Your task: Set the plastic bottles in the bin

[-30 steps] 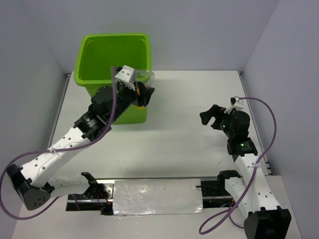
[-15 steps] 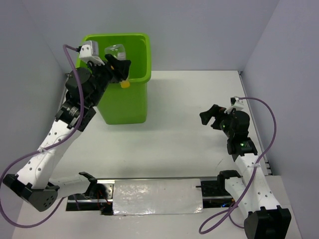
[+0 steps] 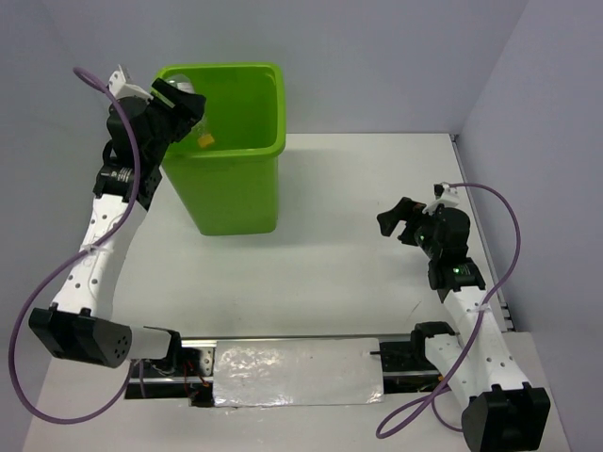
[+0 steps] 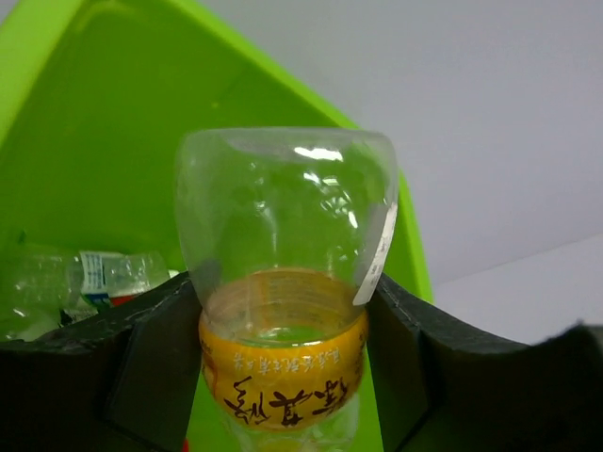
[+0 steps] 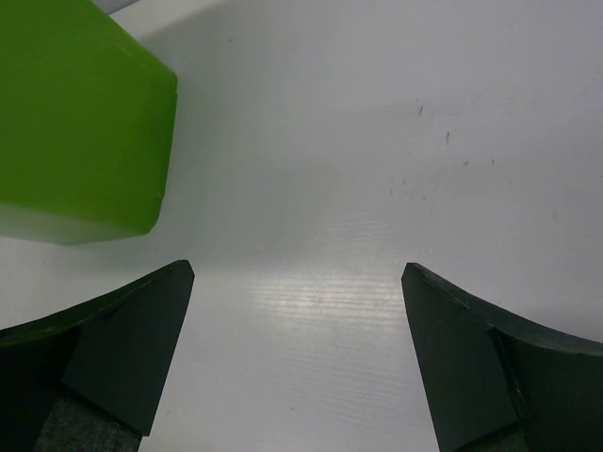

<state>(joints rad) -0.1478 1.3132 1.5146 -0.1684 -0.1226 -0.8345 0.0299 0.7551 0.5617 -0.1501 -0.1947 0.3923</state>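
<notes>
My left gripper (image 3: 179, 102) is opening to let go of a clear plastic bottle with a yellow label (image 4: 283, 320) over the left side of the lime-green bin's (image 3: 247, 184) open mouth; the bottle's yellow cap (image 3: 204, 139) hangs inside the rim. In the left wrist view the bottle stands between my two black fingers (image 4: 141, 358), its base pointing toward the camera. Other clear bottles (image 4: 104, 278) lie inside the bin (image 4: 113, 141). My right gripper (image 3: 396, 218) is open and empty, low over the bare white table at the right (image 5: 297, 282).
The bin's corner shows at upper left in the right wrist view (image 5: 85, 122). Grey walls close the table at back and sides. A foil-covered plate (image 3: 297, 372) lies at the near edge between the arm bases.
My left arm has swung left and up with the bottle, from the bin's right front corner to over its left side. The right arm has not moved.
</notes>
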